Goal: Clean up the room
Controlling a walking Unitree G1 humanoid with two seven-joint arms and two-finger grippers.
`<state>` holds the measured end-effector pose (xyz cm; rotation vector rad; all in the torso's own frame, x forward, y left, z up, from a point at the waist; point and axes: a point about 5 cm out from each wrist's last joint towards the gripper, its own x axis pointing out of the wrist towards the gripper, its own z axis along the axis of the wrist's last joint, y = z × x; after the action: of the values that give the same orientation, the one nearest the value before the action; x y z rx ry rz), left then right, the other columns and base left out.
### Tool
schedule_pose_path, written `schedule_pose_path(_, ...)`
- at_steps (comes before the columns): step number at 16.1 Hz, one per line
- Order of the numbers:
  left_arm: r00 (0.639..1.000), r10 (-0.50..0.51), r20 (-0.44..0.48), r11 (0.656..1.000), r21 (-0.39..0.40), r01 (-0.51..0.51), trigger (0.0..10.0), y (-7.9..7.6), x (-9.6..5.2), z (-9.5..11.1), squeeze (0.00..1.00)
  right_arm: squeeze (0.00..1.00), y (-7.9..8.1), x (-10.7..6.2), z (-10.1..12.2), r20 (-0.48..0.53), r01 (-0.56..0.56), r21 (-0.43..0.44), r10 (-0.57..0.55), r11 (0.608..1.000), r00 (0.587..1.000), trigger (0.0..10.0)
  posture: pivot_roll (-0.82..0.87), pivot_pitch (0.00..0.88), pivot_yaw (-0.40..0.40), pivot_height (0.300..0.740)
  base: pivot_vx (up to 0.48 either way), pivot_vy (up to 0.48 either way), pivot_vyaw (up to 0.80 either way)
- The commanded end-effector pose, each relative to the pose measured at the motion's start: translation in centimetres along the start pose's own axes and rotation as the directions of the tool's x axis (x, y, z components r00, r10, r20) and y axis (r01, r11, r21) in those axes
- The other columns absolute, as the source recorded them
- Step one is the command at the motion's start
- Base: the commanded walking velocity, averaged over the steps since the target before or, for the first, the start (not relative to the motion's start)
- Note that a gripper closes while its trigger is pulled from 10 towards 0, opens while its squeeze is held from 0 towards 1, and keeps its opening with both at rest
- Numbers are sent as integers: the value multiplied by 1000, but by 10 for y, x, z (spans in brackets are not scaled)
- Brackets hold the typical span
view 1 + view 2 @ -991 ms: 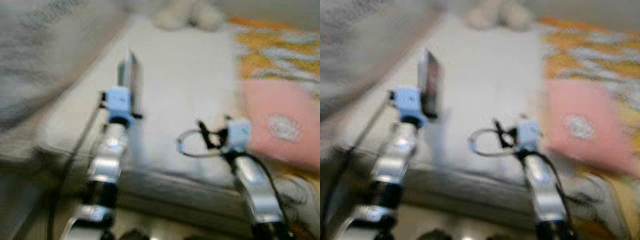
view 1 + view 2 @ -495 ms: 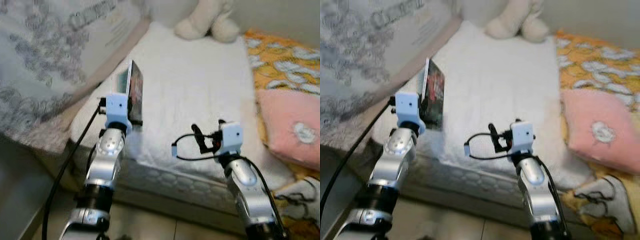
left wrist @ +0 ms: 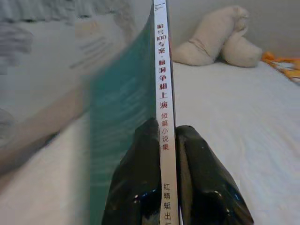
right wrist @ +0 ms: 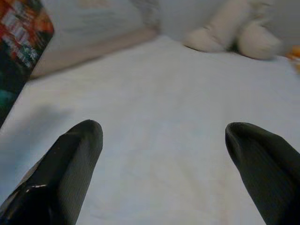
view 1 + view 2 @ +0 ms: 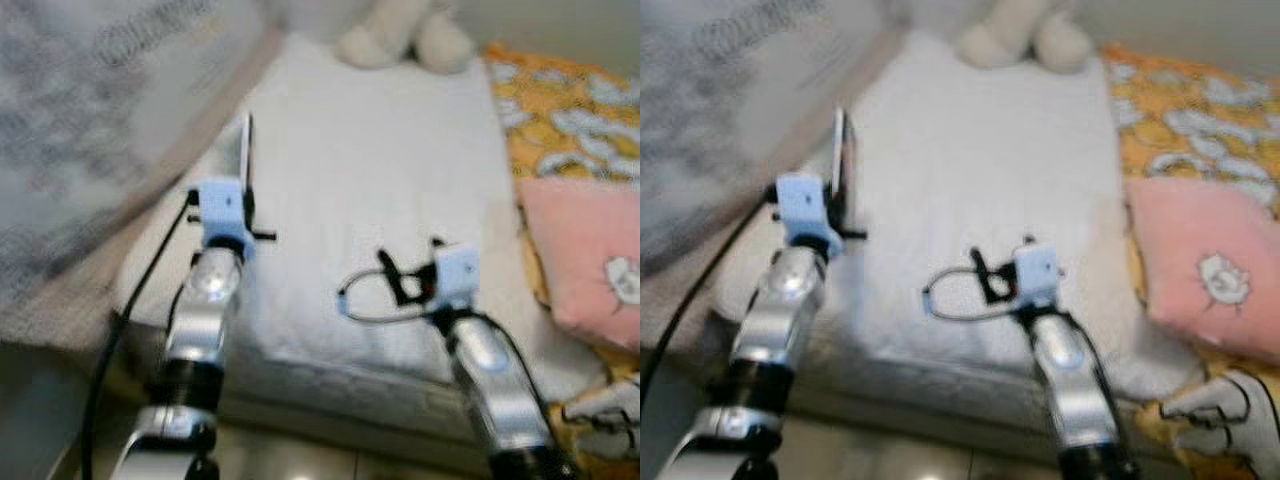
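Left jaws: the left gripper (image 3: 161, 164) has its two black fingers (image 3: 136, 183) pressed onto a thin paperback book with a white printed spine and teal cover (image 3: 140, 84), pinching it by the lower spine so it stands upright on edge

Book position: clamped between the left jaws and rising above their tips, held over the near left part of the white quilted bed mattress (image 5: 400, 160); whether its lower edge touches the bed cannot be told

Right jaws: the right gripper (image 4: 164, 154) has its black fingers spread wide apart with nothing between them, hovering well above bare mattress

Ahead of the jaws: a cream plush soft toy (image 3: 220, 35) lies at the far end of the bed, well beyond both sets of fingertips

Beside the left jaws: a grey and white patterned duvet (image 5: 90, 120) is bunched along the outer side of the book

Beside the right arm: a pink square cushion with a white motif (image 5: 1210, 270) rests on an orange and white patterned blanket (image 5: 1200, 110), off to the outer side of the right jaws

Progress: judged early; the book is picked up but not yet put away

Left to do: carry the book to a proper place and release it; the toy, the cushion and the duvet likely need tidying too
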<state>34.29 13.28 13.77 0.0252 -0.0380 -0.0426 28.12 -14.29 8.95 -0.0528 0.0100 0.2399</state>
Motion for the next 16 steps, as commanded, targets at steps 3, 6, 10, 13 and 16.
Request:
schedule_pose_path(3, 998, -48, 41, 999, 7, 48, 10000, -13, 3, 9, 0, 0, -4, -2, -1, -4, 8, -2, -8, 1000, 1000, 10000, -13, 26, -22, 740, 458, 0, 0)
schedule_pose_path(6, 990, -106, -93, 987, -135, 93, 10000, 12, 20, 0, 0, 0, -4, -8, -2, -20, -13, 1, 13, 1000, 1000, 10000, -28, 46, -36, 740, 306, 0, 0)
schedule_pose_path(10, 828, -514, -223, 797, -481, 365, 10000, 1, 23, -30, 0, 0, -6, -40, -9, -91, -62, -18, 60, 998, 994, 10000, -101, 158, -81, 740, 0, 0, 0)
schedule_pose_path(13, 819, -565, -102, 693, -597, 404, 10000, -7, 31, -15, 0, 0, -15, -68, -9, -139, -52, -55, 44, 997, 989, 10000, -172, 202, -90, 740, 0, 0, 0)
schedule_pose_path(16, 856, -385, -344, 855, -483, 191, 10000, 34, 16, -55, 0, 0, -12, -82, -8, -174, -74, -64, 62, 995, 983, 10000, -207, 217, -96, 740, 0, 0, 0)
